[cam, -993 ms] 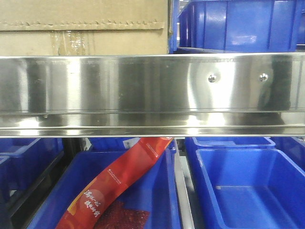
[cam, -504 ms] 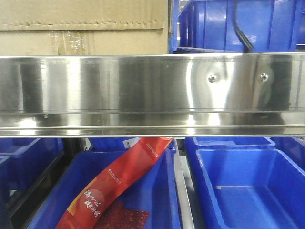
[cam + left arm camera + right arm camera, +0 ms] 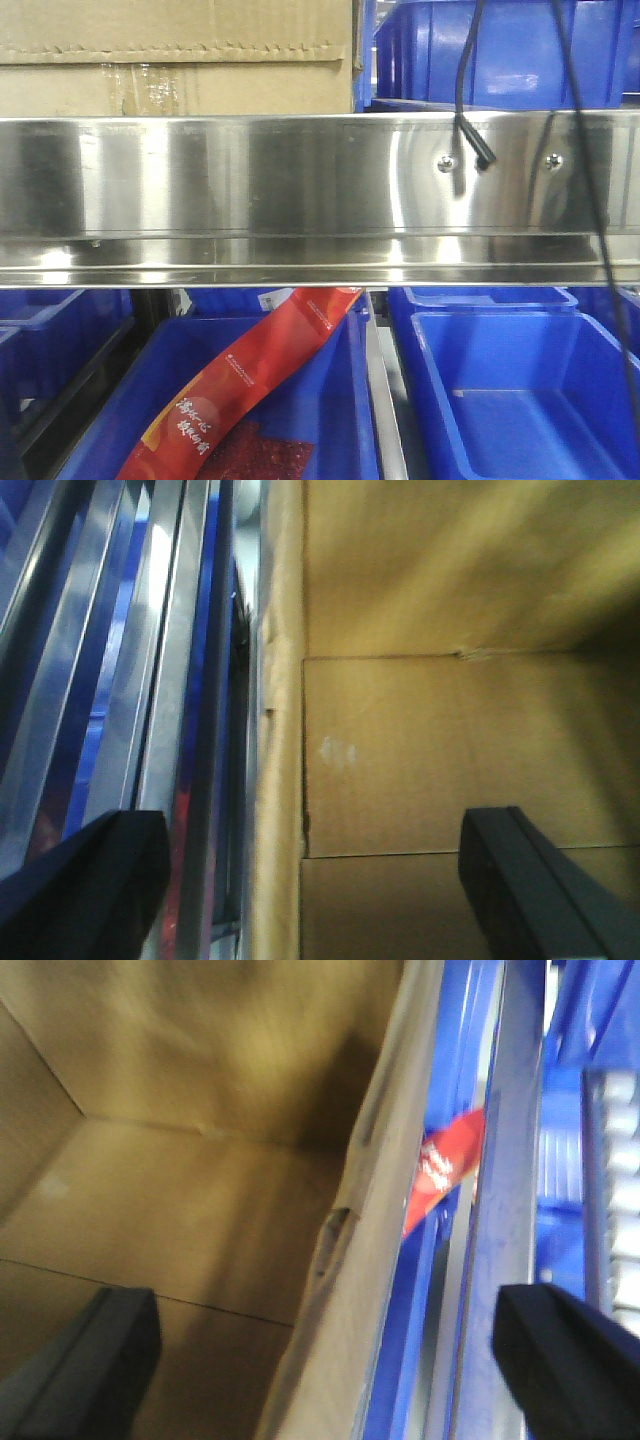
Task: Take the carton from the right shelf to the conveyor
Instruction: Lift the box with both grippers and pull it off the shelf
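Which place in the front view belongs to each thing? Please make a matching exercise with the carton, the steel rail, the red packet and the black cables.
Things:
1. carton
2. steel rail
3. red packet
4. black cables

Places:
A. inside a lower blue bin
B. hanging at the upper right
C. upper left, above the rail
D. across the middle, from side to side

Pairs: 1-C, 2-D, 3-A, 4-B

1. Front view: sharp, brightly lit; vertical glare bands streak the shelf (image 3: pixel 300 190) rail.
2. Wrist views: motion-blurred; carton (image 3: pixel 420 750) panel ahead of left gripper (image 3: pixel 310 900) glows yellow, seemingly dimmer nearer it.
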